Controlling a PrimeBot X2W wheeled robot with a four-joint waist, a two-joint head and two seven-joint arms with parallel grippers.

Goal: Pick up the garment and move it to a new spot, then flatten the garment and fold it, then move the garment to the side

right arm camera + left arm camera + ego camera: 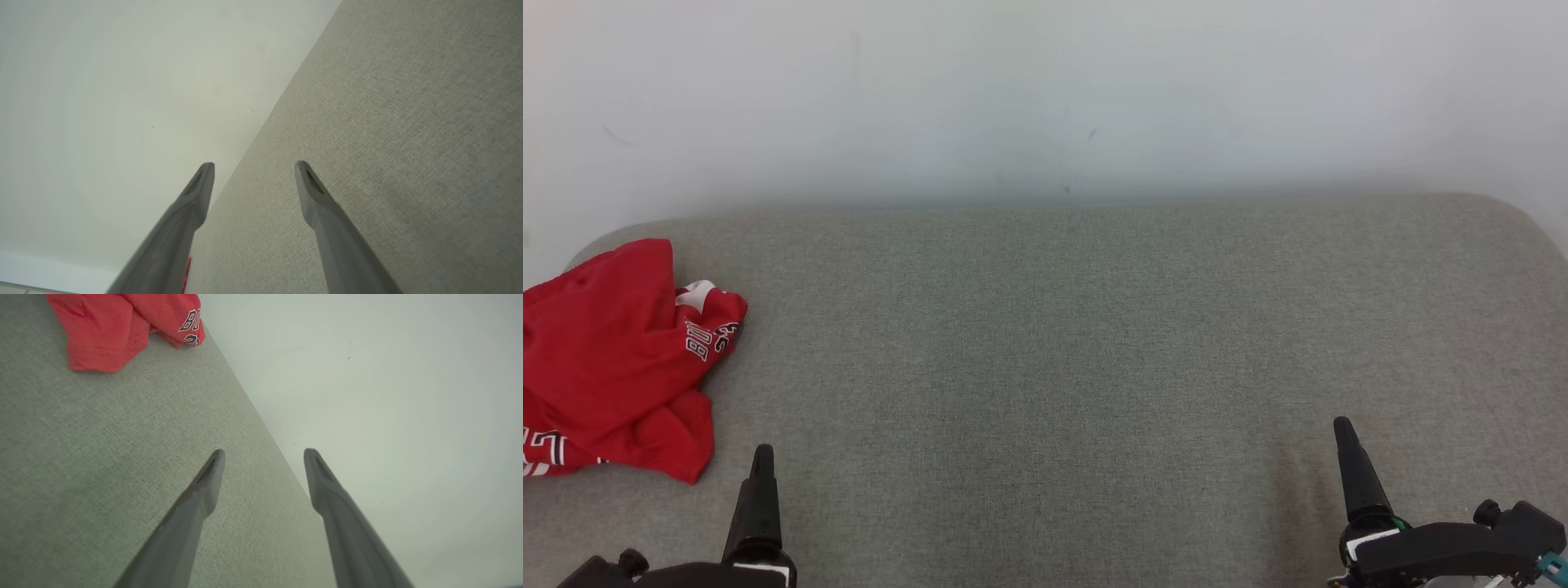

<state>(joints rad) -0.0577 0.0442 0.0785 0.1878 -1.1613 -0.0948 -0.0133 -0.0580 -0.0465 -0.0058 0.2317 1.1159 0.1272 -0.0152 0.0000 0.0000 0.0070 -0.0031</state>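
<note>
A crumpled red garment [609,359] with white lettering lies at the far left of the grey cushioned surface [1054,351], partly cut off by the picture's edge. My left gripper [761,465] hovers at the lower left, just right of and below the garment, apart from it. In the left wrist view the garment [118,326] lies at the top left, well beyond my open left gripper [263,455], whose fingers hold nothing. My right gripper [1343,437] hovers at the lower right, far from the garment. The right wrist view shows my right gripper [253,167] open and empty, with a red sliver of garment [187,271] at the bottom.
A pale wall [1045,98] rises behind the surface's far edge. The surface's corners round off at the far left and far right. Bare grey fabric stretches between the two grippers.
</note>
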